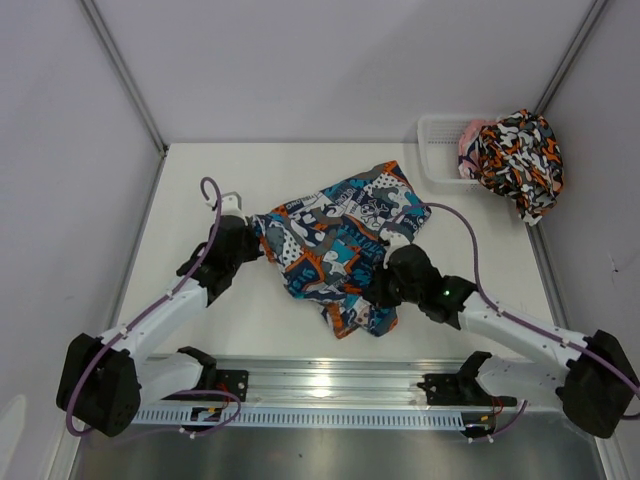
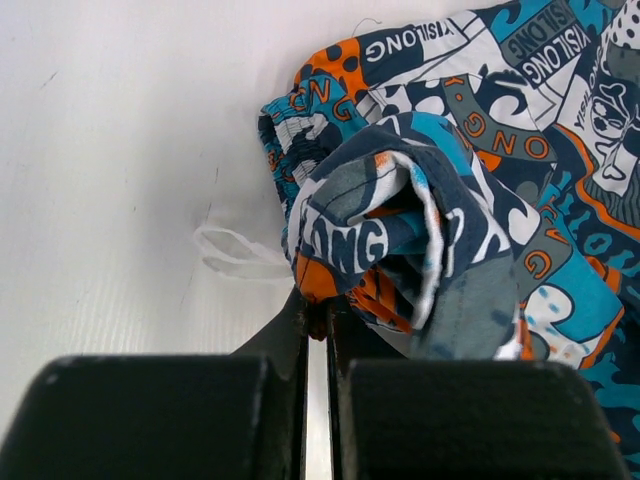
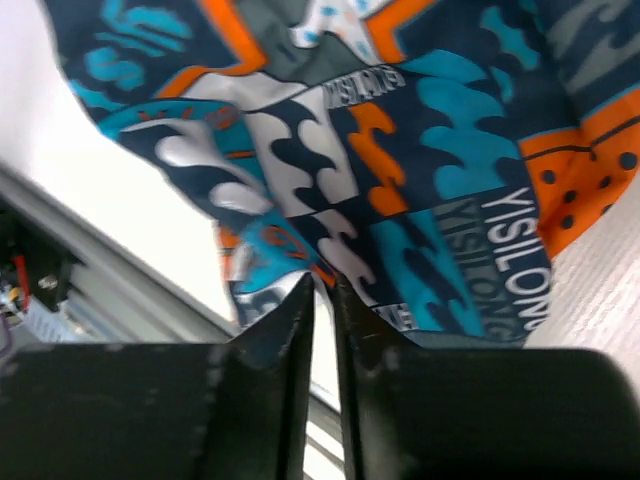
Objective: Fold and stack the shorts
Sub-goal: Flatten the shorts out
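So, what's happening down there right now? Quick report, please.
Left gripper shut on teal shorts. Right gripper pinching same pair. Crumpled, not folded. Blotchy shorts draped over basket; nothing blocking.

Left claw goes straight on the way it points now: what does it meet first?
The teal shorts: the left claw is shut on their bunched edge, and that same fabric piles up right ahead of its tips.

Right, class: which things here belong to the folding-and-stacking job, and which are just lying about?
Job: teal shorts, pinched by left gripper and right gripper; blotched shorts, far right corner.
Lying about: white mesh basket; metal rail by the arm bases.
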Tool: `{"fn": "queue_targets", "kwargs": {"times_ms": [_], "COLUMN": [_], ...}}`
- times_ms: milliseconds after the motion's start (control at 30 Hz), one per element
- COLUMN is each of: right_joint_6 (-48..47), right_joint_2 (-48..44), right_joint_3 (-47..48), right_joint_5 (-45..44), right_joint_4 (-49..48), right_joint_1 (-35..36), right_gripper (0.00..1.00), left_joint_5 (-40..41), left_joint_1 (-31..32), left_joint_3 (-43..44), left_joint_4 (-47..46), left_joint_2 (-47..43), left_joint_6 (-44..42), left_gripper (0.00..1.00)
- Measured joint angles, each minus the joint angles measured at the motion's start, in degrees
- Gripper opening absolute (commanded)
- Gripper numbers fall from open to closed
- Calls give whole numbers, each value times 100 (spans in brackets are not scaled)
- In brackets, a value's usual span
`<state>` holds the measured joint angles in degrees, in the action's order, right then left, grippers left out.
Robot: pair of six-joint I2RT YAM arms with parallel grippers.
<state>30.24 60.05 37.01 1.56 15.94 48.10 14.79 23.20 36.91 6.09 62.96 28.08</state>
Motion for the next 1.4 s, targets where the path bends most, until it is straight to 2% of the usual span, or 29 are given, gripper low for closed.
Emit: {"fn": "queue_targets", "kwargs": {"times_ms": [33,133,333,467,600,700,867,1067,1267,1400], "right_joint_6": [-57,-240,-479,-610,-634,-551,-177,372,844,973], "right_joint_2": [138,741,931,627,734,1147,2498,3679,4085,4347], "right_joint_3": [42,251,387,531,1117,1639,2459,2885,3123,3257], "right_joint_5": [76,111,-52,-516,-1010,-1335,-1836,-2286,-2553,-2667], "right_joint_4": [24,210,354,459,603,684,811,1248,1589,1659], "right_joint_1": [-146,-275,-66,822,1952,2573,3248,3622,3718,3716], "right_gripper": [32,55,55,51,49,50,51,50,57,58], "left_joint_5": [0,2,2,2,2,4,7,4,2,2], "left_joint_1": [0,0,0,0,-2,-2,-2,-4,-4,-4], "left_joint_3": [0,0,0,17,55,70,72,72,72,72], "left_joint_4": [-28,-96,-162,-177,-186,-197,-208,-212,-214,-216], "left_joint_2": [2,4,105,313,415,426,426,426,426,426], "left_joint_6": [-17,-63,-120,-122,-127,-133,-155,-160,-160,-160], "left_gripper": [0,0,0,0,0,0,0,0,0,0]}}
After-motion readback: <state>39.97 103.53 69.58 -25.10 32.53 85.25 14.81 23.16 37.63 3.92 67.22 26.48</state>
